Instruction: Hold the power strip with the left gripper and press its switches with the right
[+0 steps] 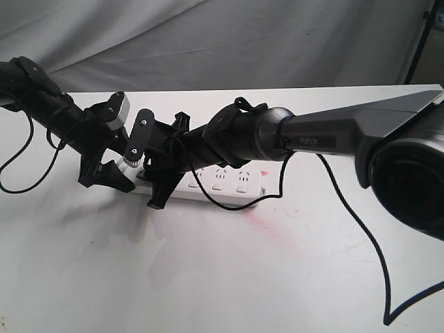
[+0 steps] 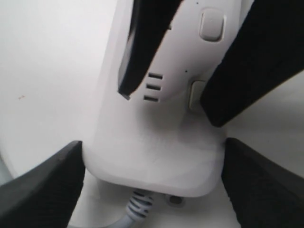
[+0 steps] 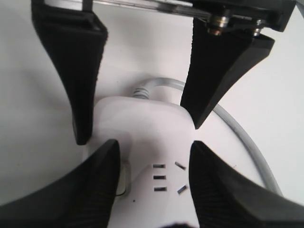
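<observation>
The white power strip [image 1: 229, 182] lies flat on the table, its grey cord [image 3: 247, 142] leaving the end nearest my left arm. My left gripper [image 2: 153, 145] is part open around that cord end, one finger against each long side [image 3: 83, 114]. My right gripper [image 3: 154, 145] hovers open over the first socket [image 3: 164, 176], its jaws spread across the strip's width. One of its fingers [image 2: 247, 71] lies over the end switch [image 2: 194, 95], half hiding it. The neighbouring switch [image 2: 212, 24] is uncovered. In the exterior view the two grippers [image 1: 114, 173] [image 1: 163, 177] crowd the strip's left end.
The white table [image 1: 208, 277] runs out in front of the strip, with a faint pink stain [image 1: 267, 222]. A black cable [image 1: 361, 229] trails from the right arm across the right side. Grey cloth [image 1: 208, 41] hangs behind the table.
</observation>
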`<state>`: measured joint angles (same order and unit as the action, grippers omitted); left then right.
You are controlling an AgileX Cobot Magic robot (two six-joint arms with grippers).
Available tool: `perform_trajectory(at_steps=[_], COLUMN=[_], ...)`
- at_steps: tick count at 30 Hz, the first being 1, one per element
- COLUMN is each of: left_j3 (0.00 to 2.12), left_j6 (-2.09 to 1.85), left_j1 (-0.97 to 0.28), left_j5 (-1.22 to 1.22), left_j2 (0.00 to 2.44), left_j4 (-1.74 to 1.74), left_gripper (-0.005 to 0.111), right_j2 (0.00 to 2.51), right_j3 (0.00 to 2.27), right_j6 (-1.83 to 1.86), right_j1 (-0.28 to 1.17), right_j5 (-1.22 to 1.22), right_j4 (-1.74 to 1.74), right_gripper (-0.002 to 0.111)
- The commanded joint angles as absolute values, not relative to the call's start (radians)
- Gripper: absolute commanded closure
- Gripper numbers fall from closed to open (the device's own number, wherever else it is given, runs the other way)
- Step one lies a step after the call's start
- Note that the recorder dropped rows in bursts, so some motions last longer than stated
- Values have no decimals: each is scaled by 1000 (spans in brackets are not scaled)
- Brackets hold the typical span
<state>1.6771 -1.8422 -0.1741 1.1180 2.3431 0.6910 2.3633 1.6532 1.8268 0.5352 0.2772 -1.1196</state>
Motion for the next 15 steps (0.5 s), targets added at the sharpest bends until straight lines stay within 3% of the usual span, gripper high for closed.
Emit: perform_trajectory(at_steps=[1,15], left_j3=[1681,1681], left_j6=[-1833,-1833], left_j1=[-180,-180], left_j5=[1098,1098], left_j2=[2344,2344], left_j4=[698,698], left_gripper=[37,37], right_j2=[2380,2410], right_j3=[1611,1613], right_j6=[1856,1857], right_j1=[533,535], right_j5=[273,273], right_j4=[-1082,-1082], right_gripper=[64,64])
